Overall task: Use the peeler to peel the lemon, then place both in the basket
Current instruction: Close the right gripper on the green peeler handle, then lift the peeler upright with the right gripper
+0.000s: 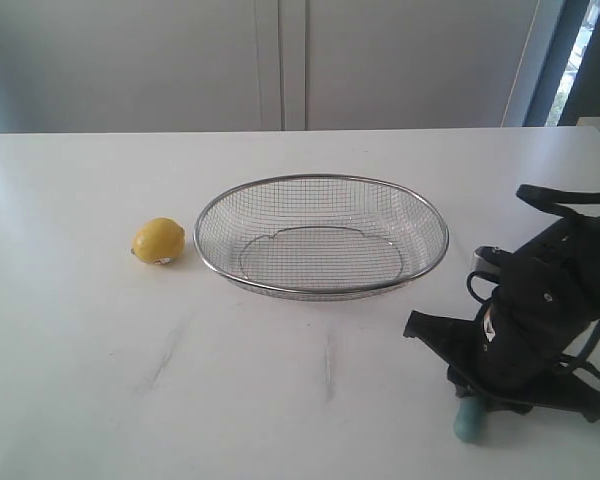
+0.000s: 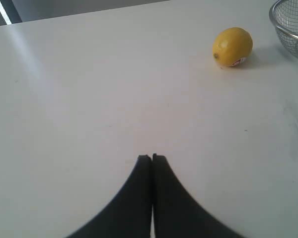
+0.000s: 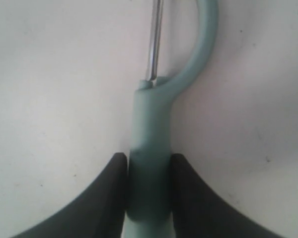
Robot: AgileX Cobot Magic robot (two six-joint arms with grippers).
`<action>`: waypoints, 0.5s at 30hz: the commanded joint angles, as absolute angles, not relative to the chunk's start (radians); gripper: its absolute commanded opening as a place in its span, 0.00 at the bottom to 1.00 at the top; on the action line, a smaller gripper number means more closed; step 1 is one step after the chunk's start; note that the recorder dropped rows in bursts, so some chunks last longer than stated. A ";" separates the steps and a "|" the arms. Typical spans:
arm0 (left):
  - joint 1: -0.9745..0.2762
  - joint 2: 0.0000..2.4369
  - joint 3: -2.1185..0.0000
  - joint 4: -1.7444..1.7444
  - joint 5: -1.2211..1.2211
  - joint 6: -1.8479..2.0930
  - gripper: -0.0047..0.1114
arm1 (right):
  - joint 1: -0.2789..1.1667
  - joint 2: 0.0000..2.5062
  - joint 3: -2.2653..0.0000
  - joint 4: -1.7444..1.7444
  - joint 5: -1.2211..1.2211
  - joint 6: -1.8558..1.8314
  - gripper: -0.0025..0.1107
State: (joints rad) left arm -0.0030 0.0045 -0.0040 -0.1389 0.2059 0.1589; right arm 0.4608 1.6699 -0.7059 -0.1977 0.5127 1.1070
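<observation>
The yellow lemon [image 1: 158, 241] lies on the white table just left of the wire-mesh basket [image 1: 320, 178]. The left wrist view also has the lemon [image 2: 232, 46] with its pale sticker and a part of the basket's rim [image 2: 274, 20]. My left gripper [image 2: 152, 157] is shut and empty, over bare table well short of the lemon. It is outside the exterior view. At the table's front right, my right gripper [image 1: 468, 398] reaches down onto the teal peeler [image 1: 470, 422]. In its wrist view the right gripper [image 3: 149, 157] presses both fingers against the peeler's handle [image 3: 149, 129], the blade pointing away.
The table [image 1: 300, 400] shows a few faint grey scuff marks in front of the basket. A pale wall with panels runs behind the far edge. The basket holds nothing.
</observation>
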 commanded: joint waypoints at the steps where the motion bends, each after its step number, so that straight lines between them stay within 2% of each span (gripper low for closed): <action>1: -0.001 0.000 0.000 -0.144 0.204 0.157 0.04 | 0.457 1.609 -0.697 -0.223 0.582 1.101 0.02; 5: -0.001 0.000 0.000 -0.144 0.204 0.157 0.04 | 0.457 1.502 -0.697 -0.297 0.586 1.079 0.02; 15: -0.001 0.000 0.000 -0.144 0.204 0.157 0.04 | 0.457 1.105 -0.697 -0.350 0.609 0.474 0.02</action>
